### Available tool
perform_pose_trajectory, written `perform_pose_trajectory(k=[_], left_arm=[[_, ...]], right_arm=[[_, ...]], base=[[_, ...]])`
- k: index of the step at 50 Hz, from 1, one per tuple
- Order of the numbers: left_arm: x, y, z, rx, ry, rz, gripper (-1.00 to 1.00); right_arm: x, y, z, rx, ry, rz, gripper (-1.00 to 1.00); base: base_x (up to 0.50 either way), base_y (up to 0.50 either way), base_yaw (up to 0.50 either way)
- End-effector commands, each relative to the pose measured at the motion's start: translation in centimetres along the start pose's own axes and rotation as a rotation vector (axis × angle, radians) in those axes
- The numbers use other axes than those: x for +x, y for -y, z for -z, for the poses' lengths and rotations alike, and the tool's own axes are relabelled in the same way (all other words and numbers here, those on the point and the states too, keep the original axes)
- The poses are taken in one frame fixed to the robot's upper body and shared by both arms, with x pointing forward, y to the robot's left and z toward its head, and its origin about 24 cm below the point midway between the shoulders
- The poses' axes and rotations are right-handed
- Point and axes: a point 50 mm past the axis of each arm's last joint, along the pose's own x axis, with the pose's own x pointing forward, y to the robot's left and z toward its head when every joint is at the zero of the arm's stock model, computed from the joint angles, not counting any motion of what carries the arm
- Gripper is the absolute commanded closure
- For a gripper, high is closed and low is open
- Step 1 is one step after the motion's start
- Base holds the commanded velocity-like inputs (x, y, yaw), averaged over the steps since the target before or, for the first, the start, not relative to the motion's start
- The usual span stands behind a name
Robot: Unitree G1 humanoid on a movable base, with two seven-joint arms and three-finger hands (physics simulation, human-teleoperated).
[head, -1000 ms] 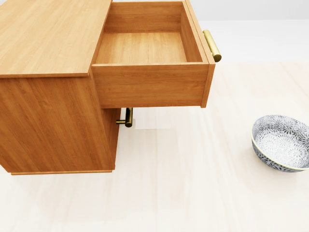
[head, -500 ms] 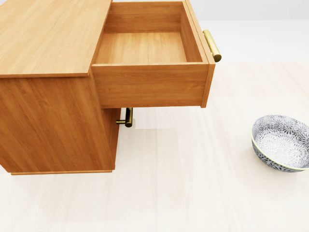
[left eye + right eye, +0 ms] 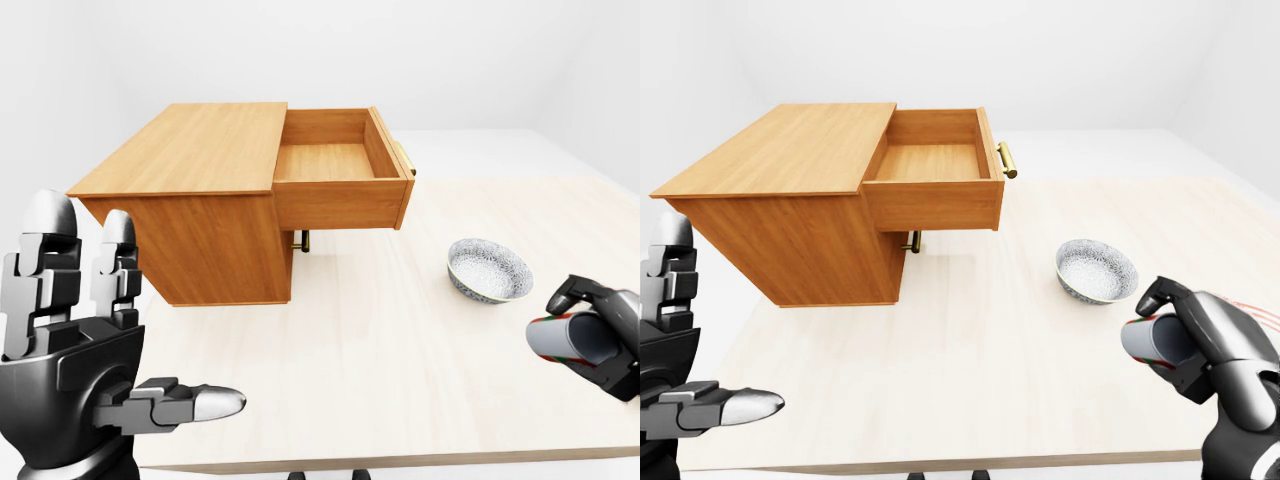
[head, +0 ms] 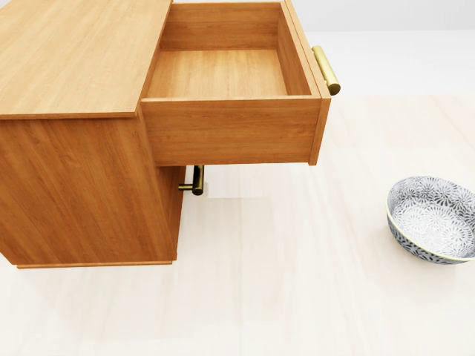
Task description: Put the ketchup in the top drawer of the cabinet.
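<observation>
**Ketchup held in the right hand, top drawer open**

Left-eye view: A wooden cabinet (image 3: 200, 200) is seen on a pale table (image 3: 380, 370), at the upper left of the view. Its top drawer (image 3: 335, 165) is pulled out toward the right and is seen to be empty. A brass handle (image 3: 405, 160) is fixed on the drawer's face, and a second brass handle (image 3: 303, 241) shows below the drawer. A patterned bowl (image 3: 489, 271) is placed on the table, right of the cabinet and apart from it. At the lower left the left hand (image 3: 75, 370) is raised with its fingers spread wide, and nothing is held in it. At the right edge the right hand (image 3: 605, 335) is closed round the ketchup (image 3: 565, 338), which is tilted on its side above the table, well apart from the drawer.

Head view: Only the cabinet, the open drawer and the bowl, at the right edge, are shown; neither hand is seen.

Right-eye view: The same layout is given. The right hand's fingers (image 3: 1195, 325) are wrapped over the ketchup bottle, whose pale end is turned toward the view's left. The bottle is held below and to the right of the bowl, not touching it.
</observation>
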Motion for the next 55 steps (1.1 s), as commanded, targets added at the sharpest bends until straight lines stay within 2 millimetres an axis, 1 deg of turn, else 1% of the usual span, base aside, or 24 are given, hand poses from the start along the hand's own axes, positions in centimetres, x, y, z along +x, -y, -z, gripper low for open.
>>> perform_pose_trajectory(k=[1, 2, 5, 6, 10, 14, 15, 16, 19, 20, 23, 26, 31, 40, 45, 49, 55], left_arm=[[0.0, 0.0, -0.1, 0.001, 0.004, 0.000, -1.00], [0.0, 0.0, -0.1, 0.000, 0.004, 0.000, -1.00], [0.0, -0.1, -0.2, 0.002, 0.009, -0.001, -1.00], [0.0, -0.1, -0.2, 0.001, 0.009, -0.002, -1.00], [-0.1, 0.0, -0.2, 0.001, 0.003, 0.001, -1.00], [0.0, -0.1, -0.2, 0.002, 0.011, -0.001, -1.00], [0.0, -0.1, -0.2, 0.002, 0.011, -0.001, -1.00], [0.0, -0.1, -0.3, 0.004, 0.017, -0.003, -1.00], [0.0, -0.1, -0.4, 0.004, 0.017, -0.002, -1.00], [-0.1, -0.1, -0.4, 0.004, 0.013, 0.000, -1.00], [-0.1, -0.1, -0.5, 0.006, 0.020, 0.001, -1.00], [0.0, -0.2, -0.5, 0.006, 0.023, -0.001, -1.00], [-0.1, -0.2, -0.6, 0.007, 0.026, -0.001, -1.00], [-0.1, -0.1, -0.5, 0.005, 0.022, 0.000, -1.00], [-0.1, 0.0, -0.4, 0.003, 0.013, 0.002, -1.00], [-0.1, 0.0, -0.4, 0.003, 0.012, 0.003, -1.00], [-0.1, 0.0, -0.4, 0.003, 0.012, 0.003, -1.00]], right_arm=[[-3.4, 4.0, -7.0, -0.229, 0.153, 0.307, 1.00], [-3.9, 4.4, -8.2, -0.253, 0.187, 0.356, 1.00], [-4.6, 5.0, -10.4, -0.279, 0.251, 0.433, 1.00], [-5.0, 5.2, -11.7, -0.283, 0.298, 0.472, 1.00], [-5.8, 4.6, -14.1, -0.280, 0.393, 0.500, 1.00], [-6.3, 4.1, -15.6, -0.272, 0.436, 0.516, 1.00], [-6.3, 4.1, -15.7, -0.271, 0.435, 0.518, 1.00], [-6.7, 4.1, -16.5, -0.269, 0.460, 0.545, 1.00], [-7.2, 4.2, -17.4, -0.258, 0.474, 0.581, 1.00], [-7.4, 4.0, -17.9, -0.247, 0.487, 0.583, 1.00], [-7.8, 3.5, -18.6, -0.212, 0.511, 0.575, 1.00], [-8.7, 3.2, -19.5, -0.169, 0.537, 0.593, 1.00], [-9.7, 2.5, -20.3, -0.102, 0.573, 0.569, 1.00], [-10.0, 1.6, -20.5, -0.020, 0.620, 0.499, 1.00], [-9.7, 1.7, -19.9, 0.060, 0.601, 0.482, 1.00], [-9.1, 1.3, -18.7, 0.141, 0.557, 0.436, 1.00], [-9.0, 1.3, -18.5, 0.161, 0.540, 0.433, 1.00]], base=[[0.00, 0.00, 0.00], [0.00, 0.00, 0.00], [0.00, 0.00, 0.00], [0.00, 0.00, 0.00], [0.00, 0.00, 0.00], [0.00, 0.00, 0.00], [0.00, 0.00, 0.00], [0.00, 0.00, 0.00], [0.00, 0.00, 0.00], [0.00, 0.00, 0.00], [0.00, 0.00, 0.00], [0.00, 0.00, 0.00], [0.00, 0.00, 0.00], [0.00, 0.00, 0.00], [0.00, 0.00, 0.00], [0.00, 0.00, 0.00], [0.00, 0.00, 0.00]])
